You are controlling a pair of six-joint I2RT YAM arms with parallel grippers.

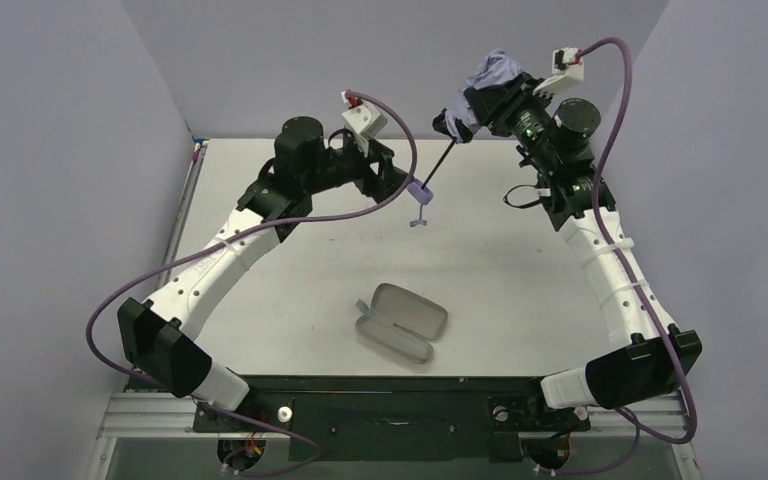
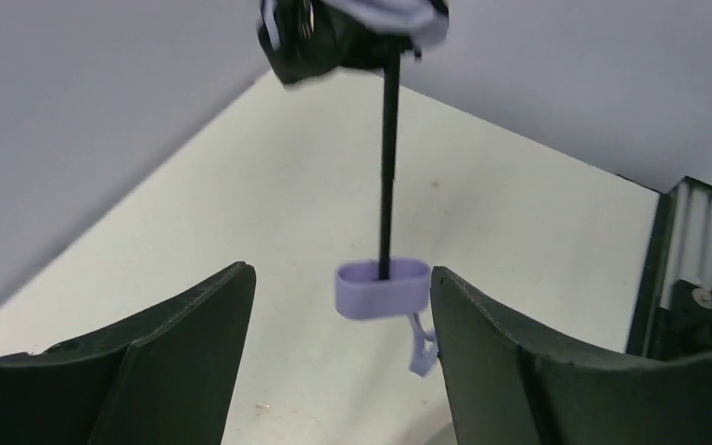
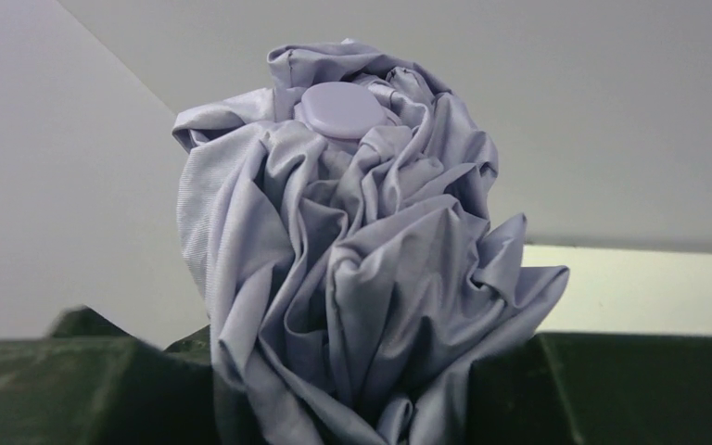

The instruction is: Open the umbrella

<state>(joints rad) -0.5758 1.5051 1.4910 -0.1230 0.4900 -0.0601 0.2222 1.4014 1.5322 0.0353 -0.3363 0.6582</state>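
The right end effector (image 3: 334, 357) is clamped on the bunched lavender fabric of the umbrella (image 1: 490, 72), high over the far right of the surface (image 1: 290, 250). The black shaft (image 2: 388, 167) slants down to the handle (image 2: 382, 287), which hangs between the spread fingers of the left end effector (image 2: 340, 275), touching neither. A hard case (image 1: 400, 322) lies near the front.

White tabletop (image 1: 510, 270), plain lavender-grey walls (image 1: 260, 60) on three sides, soft even light.
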